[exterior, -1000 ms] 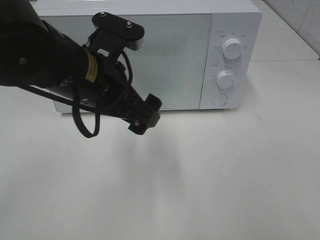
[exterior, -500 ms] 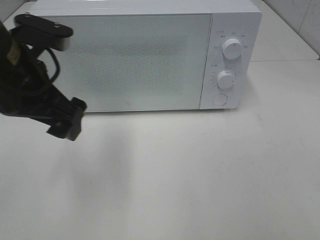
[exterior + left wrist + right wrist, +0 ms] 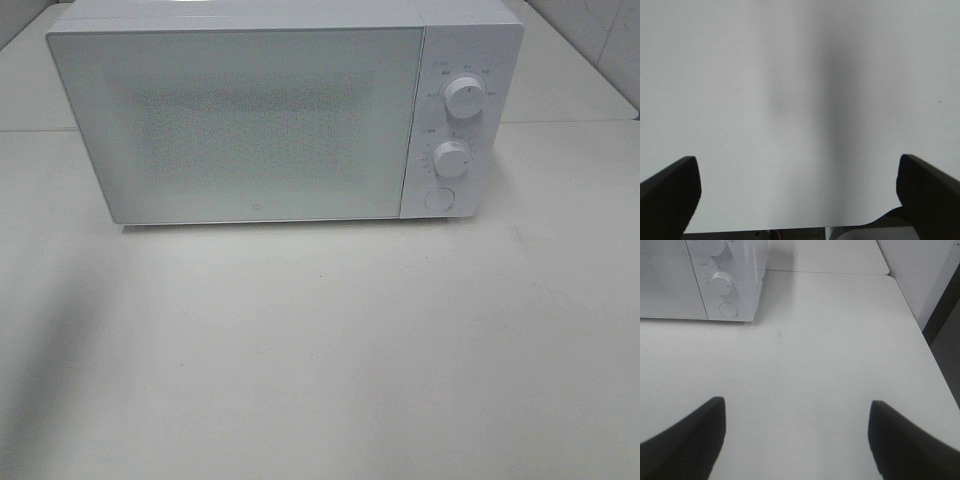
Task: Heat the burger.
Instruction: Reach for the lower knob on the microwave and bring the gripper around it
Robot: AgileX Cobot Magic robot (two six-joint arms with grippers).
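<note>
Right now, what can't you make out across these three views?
Burger: in no view. The microwave door is shut and its frosted window hides the inside (exterior high).
Markings around the upper dial: too small to read (exterior high).
The same dial in the right wrist view: cut off by the frame edge.
Left hand and right hand: only the fingertips show; both lie outside the exterior high frame.

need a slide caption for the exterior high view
Closed white microwave standing on a white table, seen from above.
</note>
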